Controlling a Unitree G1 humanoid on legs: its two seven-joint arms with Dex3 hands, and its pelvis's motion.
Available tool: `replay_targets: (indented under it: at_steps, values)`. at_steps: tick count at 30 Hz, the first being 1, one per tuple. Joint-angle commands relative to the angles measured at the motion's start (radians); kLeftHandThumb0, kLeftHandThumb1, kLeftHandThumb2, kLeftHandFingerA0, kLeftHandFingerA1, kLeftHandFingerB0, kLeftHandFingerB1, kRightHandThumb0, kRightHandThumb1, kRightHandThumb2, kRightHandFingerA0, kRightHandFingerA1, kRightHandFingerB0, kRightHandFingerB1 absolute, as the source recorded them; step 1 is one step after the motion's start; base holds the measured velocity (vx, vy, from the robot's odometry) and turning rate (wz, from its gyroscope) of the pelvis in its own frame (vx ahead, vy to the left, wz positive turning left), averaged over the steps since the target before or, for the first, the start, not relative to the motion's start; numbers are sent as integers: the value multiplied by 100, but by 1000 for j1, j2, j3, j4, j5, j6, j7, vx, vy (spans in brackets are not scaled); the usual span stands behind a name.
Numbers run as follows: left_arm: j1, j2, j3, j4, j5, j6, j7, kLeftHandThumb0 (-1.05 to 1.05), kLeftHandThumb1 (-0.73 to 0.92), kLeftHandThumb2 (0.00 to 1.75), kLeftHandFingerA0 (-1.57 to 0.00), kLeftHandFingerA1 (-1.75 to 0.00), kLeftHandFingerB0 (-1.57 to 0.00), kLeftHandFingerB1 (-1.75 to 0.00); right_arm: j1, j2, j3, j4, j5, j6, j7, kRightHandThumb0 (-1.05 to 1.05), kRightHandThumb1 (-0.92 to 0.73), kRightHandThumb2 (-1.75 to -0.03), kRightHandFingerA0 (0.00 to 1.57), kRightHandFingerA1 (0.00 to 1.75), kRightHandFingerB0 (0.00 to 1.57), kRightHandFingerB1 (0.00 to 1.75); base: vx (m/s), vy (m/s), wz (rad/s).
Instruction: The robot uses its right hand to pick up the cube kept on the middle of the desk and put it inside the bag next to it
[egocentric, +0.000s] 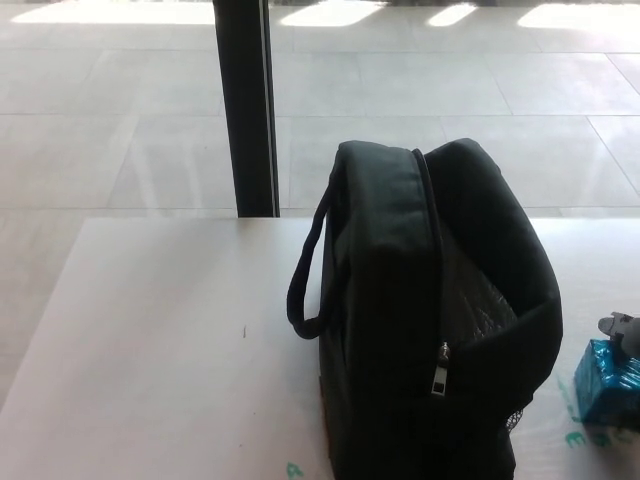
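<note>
The cube (608, 382) is shiny blue and sits at the right edge of the picture, just to the right of the bag (440, 330). It is low beside the bag's bottom part, and it rests on the desk (150, 340) or very close to it; I cannot tell if it is lifted. Only part of the cube is inside the picture.

The right hand (622, 330) shows only as a small dark piece just above the cube, at the picture's edge, further from the bag than the cube's left side. It seems to touch the cube's top, but too little of it is visible, so I cannot tell how the fingers stand or if they hold the cube. The left hand does not show.

The bag is black and stands upright on the desk. Its zipper runs over the top and down the front, and the metal puller (441, 368) hangs low on the front. The right part of the bag is open, and a grey lining shows inside. A loop handle (305, 280) hangs on the bag's left side.

Behind the bag, to its left, a dark post (245, 105) rises from the tiled floor (120, 130).
</note>
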Motion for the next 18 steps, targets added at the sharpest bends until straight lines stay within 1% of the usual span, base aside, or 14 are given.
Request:
replay_targets:
  at_steps: [1,2,3,4,5,6,7,8,9,11,12,15,17,18]
  values:
    - [-5,4,2,0,-14,3,-22,-65,50,57,-35,-55,-44,-46,55,-52,105,24,-145,-33,78,-21,-50,-76,82,103,0,0,0,0,0]
    - [-5,4,2,0,-14,3,-22,-65,50,57,-35,-55,-44,-46,54,-52,105,24,-146,-33,79,-21,-50,-76,82,103,0,0,0,0,0]
    - [-7,3,5,0,-19,7,-25,-71,41,81,-31,-59,-43,-56,86,-68,98,5,-162,-63,31,-16,-68,-61,75,102,0,24,0,0,0]
    - [-7,2,7,0,-22,9,-26,-65,47,57,-36,-57,-44,-47,96,-70,94,6,-167,-79,13,-18,-72,-61,67,117,6,29,0,0,0]
    - [-6,2,8,-1,-24,11,-29,-71,41,81,-30,-58,-42,-56,110,-74,90,15,-178,-122,-29,-21,-73,-63,60,133,19,32,0,0,0]
    - [-5,4,6,-2,-22,8,-32,-71,41,81,-30,-58,-42,-56,120,-77,86,24,-193,-164,-62,-21,-73,-63,60,133,19,32,0,0,0]
    - [-6,4,6,-1,-22,9,-33,-70,41,81,-31,-59,-41,-56,117,-78,97,34,-213,-180,-66,-28,-77,-64,59,152,51,39,0,0,0]
    - [-7,5,6,0,-23,10,-35,-70,41,81,-31,-59,-41,-56,113,-79,115,48,-243,-203,-71,-28,-77,-64,59,152,51,39,0,0,0]
    - [-7,5,6,-1,-24,10,-37,-67,40,81,-29,-59,-40,-56,113,-76,114,54,-247,-209,-76,-29,-71,-62,63,156,63,45,0,0,0]
    - [-3,10,1,-7,-21,7,-45,-67,41,81,-30,-59,-40,-56,126,-66,103,63,-253,-218,-99,-28,-74,-63,65,157,65,47,0,0,0]
    - [-7,11,-2,-8,-15,11,-36,-67,41,81,-32,-59,-40,-56,156,-56,72,67,-250,-258,-200,-25,-81,-66,71,153,71,60,0,0,0]
    - [-11,15,-7,2,-12,3,-46,-66,41,82,-28,-58,-39,-56,196,-41,15,68,-241,-325,-304,-26,-81,-73,77,142,72,57,0,0,0]
    - [-4,17,-14,-13,0,-1,-34,-71,44,82,-32,-59,-40,-55,214,-33,-17,74,-229,-371,-350,-26,-81,-74,78,123,65,52,0,0,0]
    - [-5,17,-14,-9,0,-6,-38,-67,42,82,-30,-58,-38,-55,220,-30,-30,72,-229,-381,-360,-28,-80,-77,80,127,71,58,0,0,0]
